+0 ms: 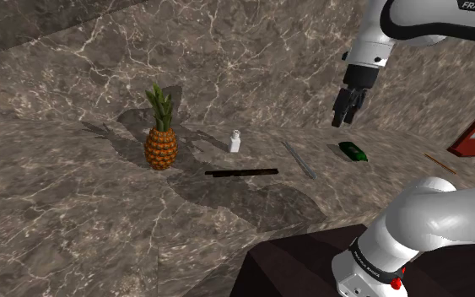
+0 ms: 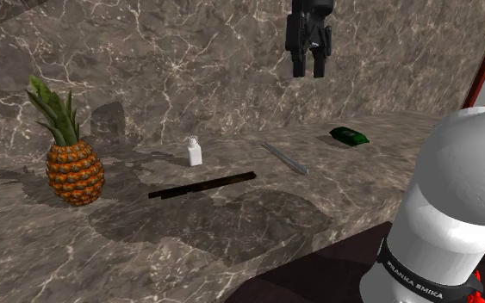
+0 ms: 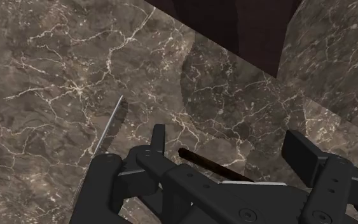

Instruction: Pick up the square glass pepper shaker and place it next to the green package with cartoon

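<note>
Marble counter, white shaker upright, contents unclear, green pkg well apart, fingers wide, empty

I see 1 pineapple standing upright on the marble counter, toward the shoulder view's left. To its right lie 2 long things: a dark strip lying flat and a thin grey rod just past it, not touching. A marble wall rises behind them.
</note>
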`<state>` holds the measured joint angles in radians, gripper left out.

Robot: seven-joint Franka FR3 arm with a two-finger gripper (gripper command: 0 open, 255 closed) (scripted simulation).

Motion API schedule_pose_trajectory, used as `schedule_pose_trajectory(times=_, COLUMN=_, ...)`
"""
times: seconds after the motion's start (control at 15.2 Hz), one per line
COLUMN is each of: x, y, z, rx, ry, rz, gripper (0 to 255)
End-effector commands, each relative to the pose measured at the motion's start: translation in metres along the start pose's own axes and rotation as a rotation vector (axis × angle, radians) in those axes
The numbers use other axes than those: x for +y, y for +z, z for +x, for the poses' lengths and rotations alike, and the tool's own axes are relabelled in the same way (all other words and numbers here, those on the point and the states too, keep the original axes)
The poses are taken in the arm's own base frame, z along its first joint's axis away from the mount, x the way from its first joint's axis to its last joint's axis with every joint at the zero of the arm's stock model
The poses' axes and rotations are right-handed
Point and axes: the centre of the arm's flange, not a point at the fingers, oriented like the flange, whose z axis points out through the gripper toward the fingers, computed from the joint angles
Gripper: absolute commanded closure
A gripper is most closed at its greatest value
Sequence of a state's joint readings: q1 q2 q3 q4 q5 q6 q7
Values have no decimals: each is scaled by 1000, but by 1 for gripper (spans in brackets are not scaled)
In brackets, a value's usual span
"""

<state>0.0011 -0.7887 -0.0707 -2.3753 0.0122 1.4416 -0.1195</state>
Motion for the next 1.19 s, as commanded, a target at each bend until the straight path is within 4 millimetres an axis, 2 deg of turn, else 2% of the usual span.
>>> schedule_pose_trajectory(times=0.0, x=0, y=0, z=0, rx=0, ry=0, rz=0, gripper=0)
schedule_pose_trajectory(times=1.12, x=-28, y=88, z=202, rx=-1, ry=161, rz=72, gripper=0)
